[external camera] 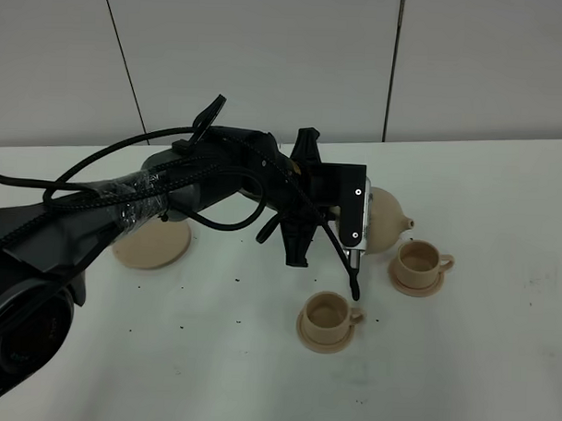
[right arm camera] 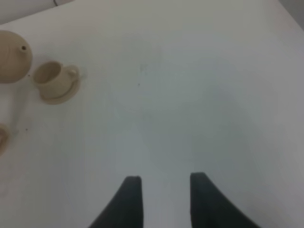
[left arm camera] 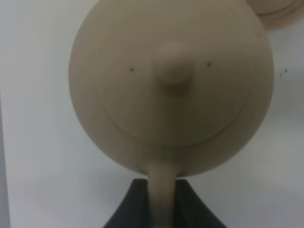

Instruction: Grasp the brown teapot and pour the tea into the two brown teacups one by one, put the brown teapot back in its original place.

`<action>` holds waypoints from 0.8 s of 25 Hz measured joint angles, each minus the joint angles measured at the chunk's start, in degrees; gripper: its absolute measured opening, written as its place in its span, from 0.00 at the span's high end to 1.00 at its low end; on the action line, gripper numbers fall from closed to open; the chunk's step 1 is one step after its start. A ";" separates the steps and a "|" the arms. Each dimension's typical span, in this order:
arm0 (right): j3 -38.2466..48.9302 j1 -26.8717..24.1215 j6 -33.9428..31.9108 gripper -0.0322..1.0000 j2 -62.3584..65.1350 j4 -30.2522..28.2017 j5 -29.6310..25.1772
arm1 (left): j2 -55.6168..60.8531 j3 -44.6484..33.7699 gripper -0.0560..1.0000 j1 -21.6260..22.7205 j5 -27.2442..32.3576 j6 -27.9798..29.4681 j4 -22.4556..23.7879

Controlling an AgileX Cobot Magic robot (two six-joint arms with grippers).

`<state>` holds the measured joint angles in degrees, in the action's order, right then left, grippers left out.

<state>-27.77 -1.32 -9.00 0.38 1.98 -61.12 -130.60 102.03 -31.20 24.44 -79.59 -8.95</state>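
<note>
The brown teapot hangs off the table behind the two brown teacups, roughly upright, with its spout toward the right teacup. The other teacup stands nearer the front. My left gripper is shut on the teapot's loop handle, and the knobbed lid fills the left wrist view. The teapot's wide saucer lies bare to the left, partly under my arm. My right gripper is open over bare table, far from the teapot and the teacup. No tea shows.
The white table runs to a pale panelled wall at the back. My left arm with its black cables crosses the left half of the exterior view. Small dark specks dot the table near the cups.
</note>
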 joint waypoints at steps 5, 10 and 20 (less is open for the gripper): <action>0.00 0.00 0.00 0.74 0.00 0.00 0.00 | 0.00 0.00 0.79 -0.46 -0.36 0.00 2.86; 0.00 0.00 0.00 0.74 0.00 0.00 0.00 | 0.00 0.00 0.79 -0.46 -0.37 -0.07 5.38; 0.00 0.00 0.00 0.74 0.00 0.00 0.00 | 0.00 0.00 0.79 -0.46 -2.76 -0.13 7.89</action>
<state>-27.77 -1.32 -9.00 0.38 1.98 -61.12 -130.60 102.03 -31.66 21.68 -79.72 -1.06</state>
